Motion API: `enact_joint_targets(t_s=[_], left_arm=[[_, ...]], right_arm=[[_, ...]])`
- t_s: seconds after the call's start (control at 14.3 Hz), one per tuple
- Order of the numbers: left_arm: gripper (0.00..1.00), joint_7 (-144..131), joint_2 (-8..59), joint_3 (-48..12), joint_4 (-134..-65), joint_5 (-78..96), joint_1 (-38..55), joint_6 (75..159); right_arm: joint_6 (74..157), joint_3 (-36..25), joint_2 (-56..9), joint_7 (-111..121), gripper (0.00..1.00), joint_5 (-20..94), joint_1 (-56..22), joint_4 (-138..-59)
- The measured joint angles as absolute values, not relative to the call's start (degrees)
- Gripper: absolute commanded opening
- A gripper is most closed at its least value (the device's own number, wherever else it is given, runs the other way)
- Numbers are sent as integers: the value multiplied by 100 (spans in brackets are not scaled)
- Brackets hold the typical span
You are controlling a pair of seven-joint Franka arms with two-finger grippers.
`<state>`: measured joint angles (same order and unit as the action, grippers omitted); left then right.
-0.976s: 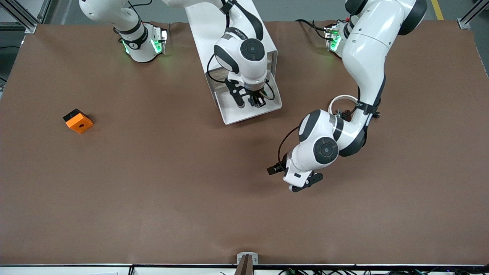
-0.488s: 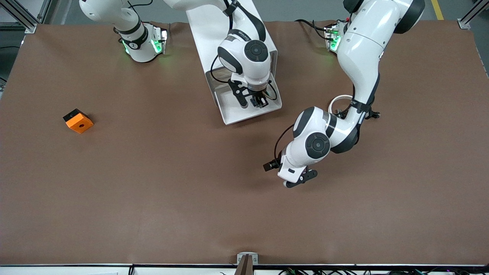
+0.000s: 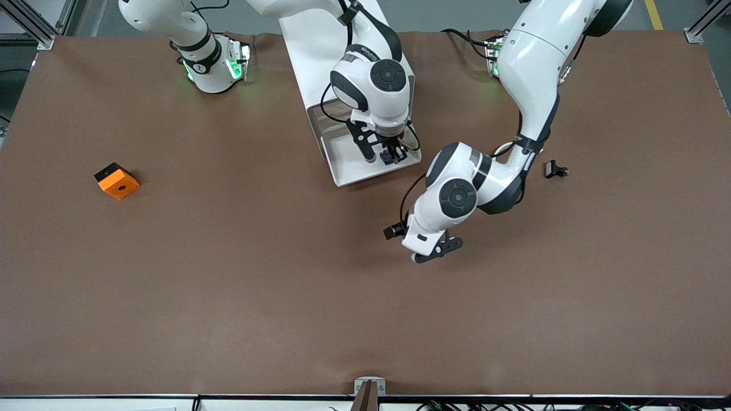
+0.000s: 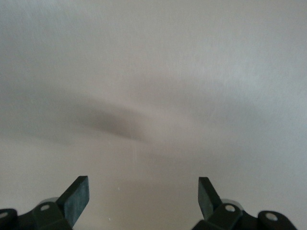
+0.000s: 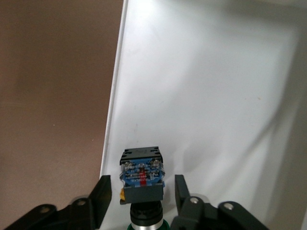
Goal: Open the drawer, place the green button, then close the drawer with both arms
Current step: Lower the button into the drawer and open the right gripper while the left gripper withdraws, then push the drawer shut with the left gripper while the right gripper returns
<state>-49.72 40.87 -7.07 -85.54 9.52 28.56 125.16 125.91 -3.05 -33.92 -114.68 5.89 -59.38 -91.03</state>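
Noted black right gripper (image 5: 143,191) unclenched around tiny green-capped push-button switch (image 5: 142,175) in shallow white drawer (image 3: 342,165). Risked snagging it on lifting. Spotted left gripper (image 3: 437,251) spread empty over the table, five o'clock of drawer.

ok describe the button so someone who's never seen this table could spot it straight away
Find the white cabinet in the middle of the table, between the arm bases, with one drawer pulled out toward the front camera. The button sits in that drawer, between the right gripper's parted fingers. It is a tiny switch with a bluish base, black body and green cap, unlike the orange cube on the bare table.
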Motion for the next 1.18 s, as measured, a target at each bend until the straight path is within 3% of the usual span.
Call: enact_joint_targets(t_s=[0.21, 0.56, 1.18], left_arm=[[100, -5388, 3989, -711, -8770, 618, 3129, 12728], [100, -5479, 3705, -743, -9234, 558, 3442, 12797], [100, -5479, 3386, -833, -9944, 556, 3823, 12808]], right_arm=[[12210, -309, -3391, -11263, 100, 265, -5960, -8884], [10890, -427, -3213, -8984, 100, 205, -5917, -8433], [9251, -498, -1746, -4938, 100, 189, -4748, -8361]])
